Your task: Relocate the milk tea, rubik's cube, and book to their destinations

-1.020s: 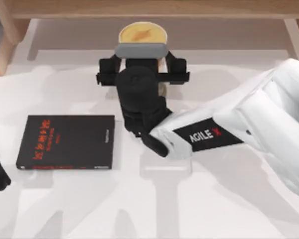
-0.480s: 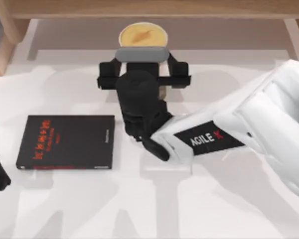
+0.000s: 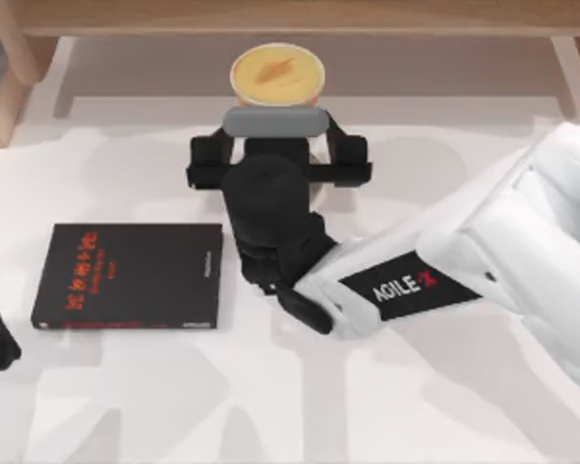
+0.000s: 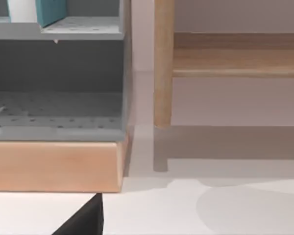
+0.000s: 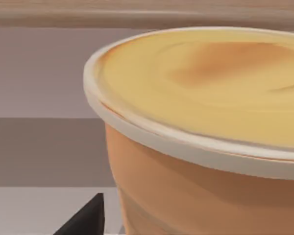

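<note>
right gripper is at the far middle of the table, drawing back from the milk tea. the cup stands upright at the far edge, just in front of the wooden shelf, its pale lid facing up. from above, the gripper body covers the cup's near side. whether the fingers are apart or pressed on the cup, i cannot tell. right wrist view: cup wall and lid very close to the camera.

left arm sits parked at the near left edge of the table; finger state cannot be told there either.

black book with red lettering lies flat left of the right arm, well apart from the cup.

risks, as judged: the cup is tall and tapered, so a grip taken high or off centre could tip it or let it slide down through the fingers. a lift too close to the shelf could knock the lid against the wood. the forearm sweeping left could nudge the black book.

count: one milk tea, one black book, two arms, one shelf.
</note>
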Robot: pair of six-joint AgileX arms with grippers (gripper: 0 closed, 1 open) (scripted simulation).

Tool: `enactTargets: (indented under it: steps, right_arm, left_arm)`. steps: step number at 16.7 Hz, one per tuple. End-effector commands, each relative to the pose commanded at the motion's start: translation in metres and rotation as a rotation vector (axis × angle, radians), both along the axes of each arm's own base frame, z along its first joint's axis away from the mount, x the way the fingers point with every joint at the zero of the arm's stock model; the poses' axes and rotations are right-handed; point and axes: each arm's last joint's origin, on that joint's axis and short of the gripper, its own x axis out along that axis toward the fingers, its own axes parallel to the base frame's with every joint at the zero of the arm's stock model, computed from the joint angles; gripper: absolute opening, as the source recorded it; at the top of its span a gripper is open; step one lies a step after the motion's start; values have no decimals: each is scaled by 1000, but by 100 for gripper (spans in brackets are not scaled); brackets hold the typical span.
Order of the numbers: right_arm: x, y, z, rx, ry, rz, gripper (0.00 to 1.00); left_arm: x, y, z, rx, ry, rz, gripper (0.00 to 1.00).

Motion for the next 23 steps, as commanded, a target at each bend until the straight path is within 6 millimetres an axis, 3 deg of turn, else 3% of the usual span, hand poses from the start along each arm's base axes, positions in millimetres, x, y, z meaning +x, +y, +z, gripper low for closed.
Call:
enactTargets:
  steps: [2, 6, 14, 18, 23]
  right_arm:
    - [-3, -2, 9, -15, 8, -8, 100]
    - [-17, 0, 45, 2, -2, 0, 100]
    - [-16, 0, 56, 4, -3, 1, 100]
    - [1, -11, 87, -46, 37, 1, 100]
    - [43, -62, 122, -206, 216, -43, 100]
  left_arm:
    - [0, 0, 0, 0, 0, 0, 100]
    - [0, 0, 0, 0, 0, 0, 100]
    - [0, 0, 0, 0, 0, 0, 100]
    - [0, 0, 0, 0, 0, 0, 100]
    - [0, 0, 0, 0, 0, 0, 100]
